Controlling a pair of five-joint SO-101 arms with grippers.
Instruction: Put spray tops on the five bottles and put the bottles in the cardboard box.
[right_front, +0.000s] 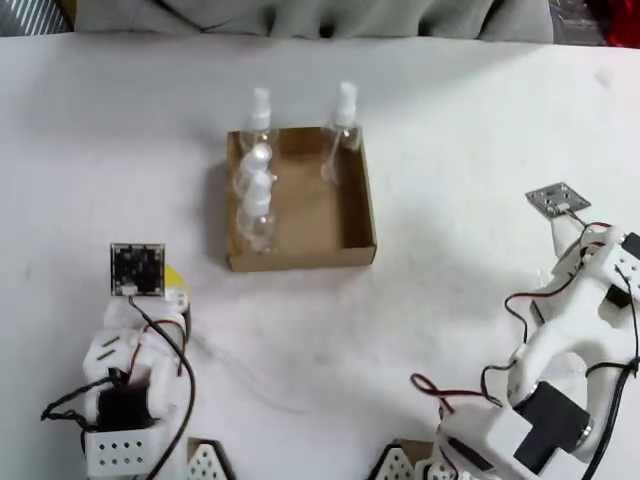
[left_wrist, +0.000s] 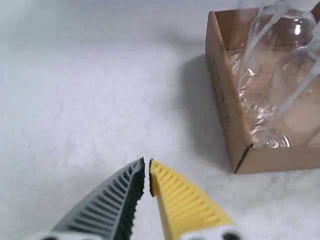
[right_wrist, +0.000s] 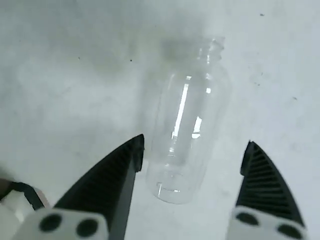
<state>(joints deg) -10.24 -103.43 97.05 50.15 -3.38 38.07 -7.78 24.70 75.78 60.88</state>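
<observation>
We see the right claw (right_wrist: 192, 145) spread wide around a topless bottle (right_wrist: 187, 125) on the table (right_wrist: 65, 75). The left claw (left_wrist: 147, 172) is pinched closed and empty, near the box (right_front: 300, 262) holding sprayer bottles (right_front: 258, 180).

Lab: robot arms (right_front: 125, 400) on table (right_front: 450, 130)

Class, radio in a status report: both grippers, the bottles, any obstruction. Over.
Left gripper shut, beside brown cardboard box. Right gripper open, facing clear plastic bottle, no spray top. Nothing obstructing.
</observation>
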